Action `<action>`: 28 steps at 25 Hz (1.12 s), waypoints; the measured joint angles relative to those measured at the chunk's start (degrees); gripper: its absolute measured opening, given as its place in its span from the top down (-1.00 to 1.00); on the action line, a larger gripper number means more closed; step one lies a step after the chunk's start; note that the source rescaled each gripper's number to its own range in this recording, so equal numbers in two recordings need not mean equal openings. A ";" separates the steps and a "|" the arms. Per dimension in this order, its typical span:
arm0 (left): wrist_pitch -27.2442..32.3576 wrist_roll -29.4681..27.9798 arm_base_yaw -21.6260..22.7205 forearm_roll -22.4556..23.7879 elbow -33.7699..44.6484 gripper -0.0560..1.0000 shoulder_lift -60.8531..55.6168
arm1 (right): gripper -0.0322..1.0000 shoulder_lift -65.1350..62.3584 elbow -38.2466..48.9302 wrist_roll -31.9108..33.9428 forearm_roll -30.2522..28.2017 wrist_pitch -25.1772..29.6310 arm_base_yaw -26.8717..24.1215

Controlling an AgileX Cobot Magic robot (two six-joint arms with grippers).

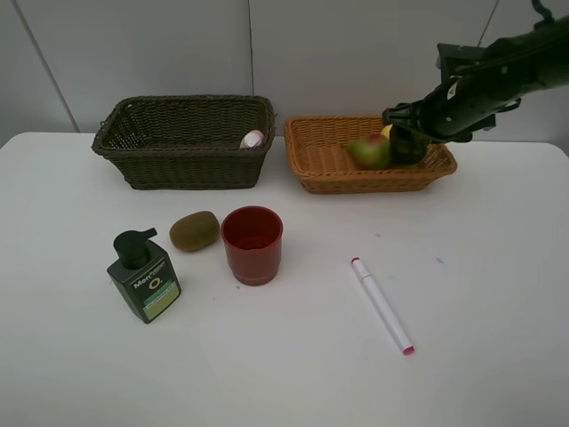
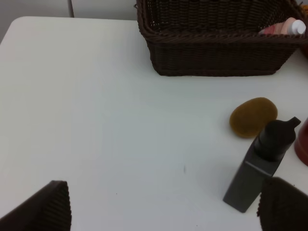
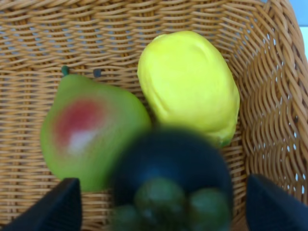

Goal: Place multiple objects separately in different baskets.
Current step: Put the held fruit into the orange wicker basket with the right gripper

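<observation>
R fingers (image 3: 65,207) apart, flanking blurry mangosteen (image 3: 168,163) in tan basket (image 3: 269,96); L fingers (image 2: 48,207) apart, mostly cropped.

We count ten things in all.
Two baskets, one dark basket (image 1: 182,165) and one tan basket (image 1: 329,173); four fruits, a pear (image 1: 368,151), lemon (image 3: 190,82), mangosteen (image 3: 168,163) and kiwi (image 1: 195,230); two bottles, a pump bottle (image 1: 145,277) and a pink bottle (image 1: 252,139); one red cup (image 1: 252,245); one marker (image 1: 382,305).

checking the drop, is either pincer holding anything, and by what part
Nothing is held. The right pincer stands open around the mangosteen, with gaps on both sides; the left pincer is open and empty.
</observation>
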 joint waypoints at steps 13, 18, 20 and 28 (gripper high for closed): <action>0.00 0.00 0.00 0.00 0.00 -1.00 0.00 | -0.53 0.00 0.00 0.00 0.00 -0.27 0.00; 0.00 0.00 0.00 0.00 0.00 -1.00 0.00 | -0.53 0.00 0.00 0.00 0.00 -0.27 0.00; 0.00 0.00 0.00 0.00 0.00 -1.00 0.00 | -0.53 0.00 0.00 0.00 0.00 -0.16 0.00; 0.00 0.00 0.00 0.00 0.00 -1.00 0.00 | -0.53 -2.57 0.00 0.00 0.00 4.22 0.00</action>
